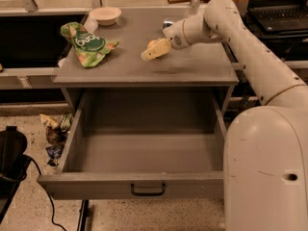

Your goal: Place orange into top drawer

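The orange (152, 44) shows as a small orange patch between the pale fingers of my gripper (155, 50). The gripper is still open and just starting to close around it on the grey cabinet top (192, 66), near the middle; a faint shadow lies on the top below it. My arm reaches in from the right. The top drawer (120, 184) is pulled wide open below the cabinet top, towards me, with nothing inside. Its dark bar handle (147, 190) is centred on the front.
A green snack bag (86, 43) lies on the left of the top. A white bowl (105, 15) stands at the back left. A crushed can (167, 23) is behind my wrist. A laptop (279, 4) is at the far right. Litter (54, 129) lies on the floor left.
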{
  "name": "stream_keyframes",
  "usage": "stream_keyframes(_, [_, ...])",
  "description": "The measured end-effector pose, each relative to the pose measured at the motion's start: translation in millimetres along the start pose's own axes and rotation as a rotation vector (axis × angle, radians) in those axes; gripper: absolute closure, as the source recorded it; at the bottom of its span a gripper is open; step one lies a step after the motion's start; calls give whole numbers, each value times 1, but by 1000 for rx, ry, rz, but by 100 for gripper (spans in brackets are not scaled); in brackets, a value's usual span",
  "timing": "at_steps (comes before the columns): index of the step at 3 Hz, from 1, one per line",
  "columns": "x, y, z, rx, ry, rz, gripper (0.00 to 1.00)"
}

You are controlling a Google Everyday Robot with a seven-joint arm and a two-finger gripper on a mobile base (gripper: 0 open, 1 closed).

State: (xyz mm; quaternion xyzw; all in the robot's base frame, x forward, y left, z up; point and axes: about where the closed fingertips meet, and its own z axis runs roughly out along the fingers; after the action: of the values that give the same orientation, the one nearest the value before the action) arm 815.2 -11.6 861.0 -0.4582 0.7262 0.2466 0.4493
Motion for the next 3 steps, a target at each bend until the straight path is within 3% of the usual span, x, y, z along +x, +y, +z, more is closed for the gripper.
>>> stream_keyframes(2, [18,4,9,-20,21,48,42])
stream_keyframes(3, [9,0,2,9,-24,30,66])
